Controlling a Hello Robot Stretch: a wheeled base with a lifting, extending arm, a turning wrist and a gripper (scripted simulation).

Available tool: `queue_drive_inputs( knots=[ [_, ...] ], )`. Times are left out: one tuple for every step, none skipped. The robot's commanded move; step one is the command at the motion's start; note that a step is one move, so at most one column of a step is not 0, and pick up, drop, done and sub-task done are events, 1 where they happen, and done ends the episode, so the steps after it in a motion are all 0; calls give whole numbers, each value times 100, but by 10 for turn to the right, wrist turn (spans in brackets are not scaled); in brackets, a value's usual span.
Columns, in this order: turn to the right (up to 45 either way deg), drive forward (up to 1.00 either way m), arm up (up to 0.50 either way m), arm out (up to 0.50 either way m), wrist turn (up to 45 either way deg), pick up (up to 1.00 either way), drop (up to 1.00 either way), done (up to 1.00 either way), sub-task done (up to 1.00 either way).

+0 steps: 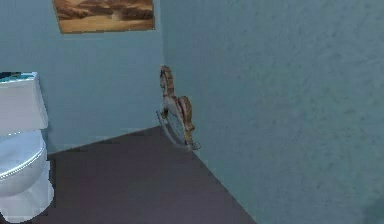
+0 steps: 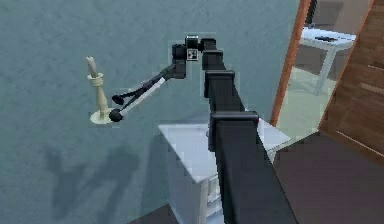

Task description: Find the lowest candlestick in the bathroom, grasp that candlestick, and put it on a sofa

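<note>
Cream candlestick (image 2: 97, 93) (upright) held by fingers (image 2: 117, 115).

hand (image 2: 116, 108) holding candlestick (image 2: 97, 92), white cabinet (image 2: 188, 152)

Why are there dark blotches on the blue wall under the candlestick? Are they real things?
Arm side view: the grey patches on the wall below the candlestick are only shadows, not things. Forward view: no glare, and the corner by the rocking horse is evenly lit.
</note>
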Motion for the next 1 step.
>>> queue_drive_inputs(
  knots=[
    [0, 0, 0, 0, -240, 0, 0, 0, 0]
  ],
)
